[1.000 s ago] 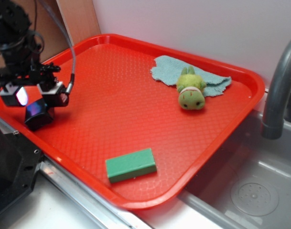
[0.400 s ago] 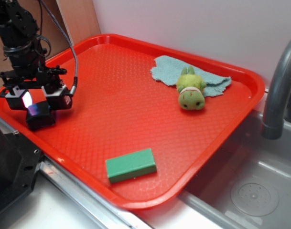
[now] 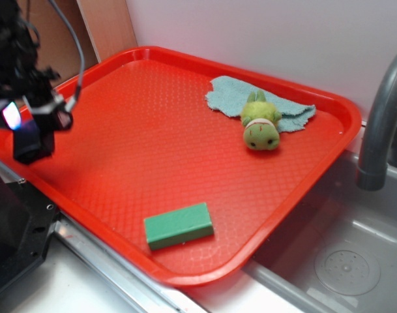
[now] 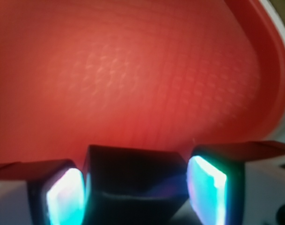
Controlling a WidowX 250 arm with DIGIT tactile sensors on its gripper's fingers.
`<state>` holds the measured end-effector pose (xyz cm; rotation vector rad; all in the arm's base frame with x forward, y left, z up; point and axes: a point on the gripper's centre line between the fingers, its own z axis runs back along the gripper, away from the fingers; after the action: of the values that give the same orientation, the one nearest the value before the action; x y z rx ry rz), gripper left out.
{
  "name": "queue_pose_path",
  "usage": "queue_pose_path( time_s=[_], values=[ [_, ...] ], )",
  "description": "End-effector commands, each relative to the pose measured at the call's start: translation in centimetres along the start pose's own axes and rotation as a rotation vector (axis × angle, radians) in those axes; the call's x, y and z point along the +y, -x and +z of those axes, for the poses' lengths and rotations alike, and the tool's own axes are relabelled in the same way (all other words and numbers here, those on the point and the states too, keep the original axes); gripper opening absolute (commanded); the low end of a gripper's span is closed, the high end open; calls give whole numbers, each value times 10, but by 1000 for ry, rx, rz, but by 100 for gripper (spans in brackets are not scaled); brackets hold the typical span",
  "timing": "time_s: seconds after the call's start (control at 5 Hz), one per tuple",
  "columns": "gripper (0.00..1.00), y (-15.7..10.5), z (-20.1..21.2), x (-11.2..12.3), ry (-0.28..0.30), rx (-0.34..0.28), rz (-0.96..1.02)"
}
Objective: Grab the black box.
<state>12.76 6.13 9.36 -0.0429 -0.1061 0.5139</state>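
Oblique overhead exterior; close wrist view, shared red tray [image 3: 185, 163].

The red plastic tray [image 3: 185, 150] has a pebbled, faintly shiny texture. The small glossy black box [image 4: 135, 185] looks smooth. The teal terry cloth [image 3: 227, 94] is nubbly; the green plush toy [image 3: 260, 127] fuzzy; the green rectangular block [image 3: 178, 225] matt.

One textured red plastic tray [image 3: 185, 150], one small glossy black rectangular box [image 3: 30, 145], one green rectangular block [image 3: 178, 225], one crumpled light blue cloth [image 3: 231, 94], one green plush toy [image 3: 260, 127], one grey curved faucet [image 3: 379, 124] at three o'clock, one robot gripper [image 3: 27, 117].
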Motion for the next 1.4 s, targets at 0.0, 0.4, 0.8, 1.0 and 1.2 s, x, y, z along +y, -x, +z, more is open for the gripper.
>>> queue_pose_path(
  time_s=[0.0,0.4,0.8,1.0,1.2],
  values=[
    [0,-42,95,-10,178,-155,-166],
    [0,-60,96,-7,189,-156,-225],
    [0,-70,104,-18,154,-131,-307],
    [97,-61,95,-17,133,-106,-303],
    [100,-37,71,-7,68,-64,-186]
  ],
)
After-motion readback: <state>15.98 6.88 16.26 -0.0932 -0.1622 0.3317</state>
